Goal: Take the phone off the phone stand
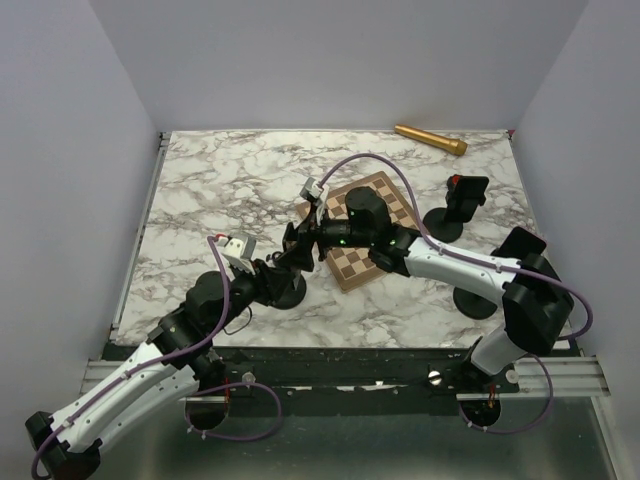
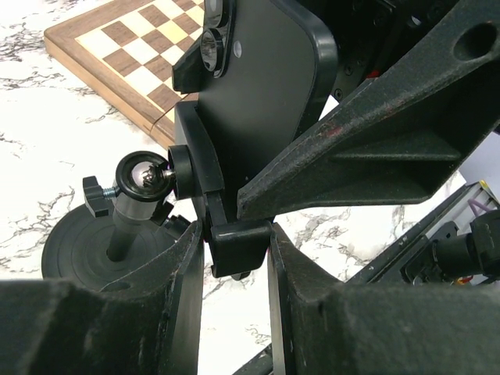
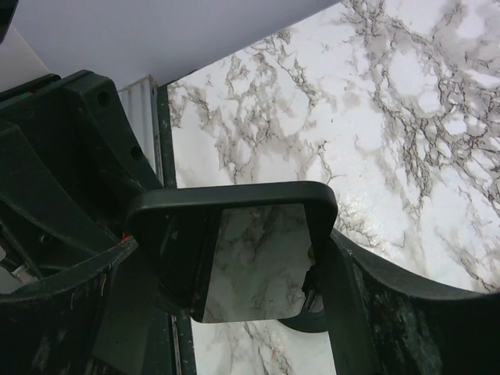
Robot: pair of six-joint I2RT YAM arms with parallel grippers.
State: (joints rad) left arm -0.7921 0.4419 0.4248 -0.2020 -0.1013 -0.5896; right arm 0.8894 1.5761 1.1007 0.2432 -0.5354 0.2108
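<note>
My right gripper [image 3: 226, 289] grips the phone [image 2: 266, 86]; my left gripper [image 2: 234, 258] pins the phone stand [image 2: 141, 176]. Phone seated, lift-out remains.

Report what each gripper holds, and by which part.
The left gripper clamps the phone stand by its cradle's lower tab; the right gripper grips the phone by its side edges.

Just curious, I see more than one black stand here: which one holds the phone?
The near-left stand, gripped by the left gripper, with the phone in the right gripper. The far-right stand stands alone.
</note>
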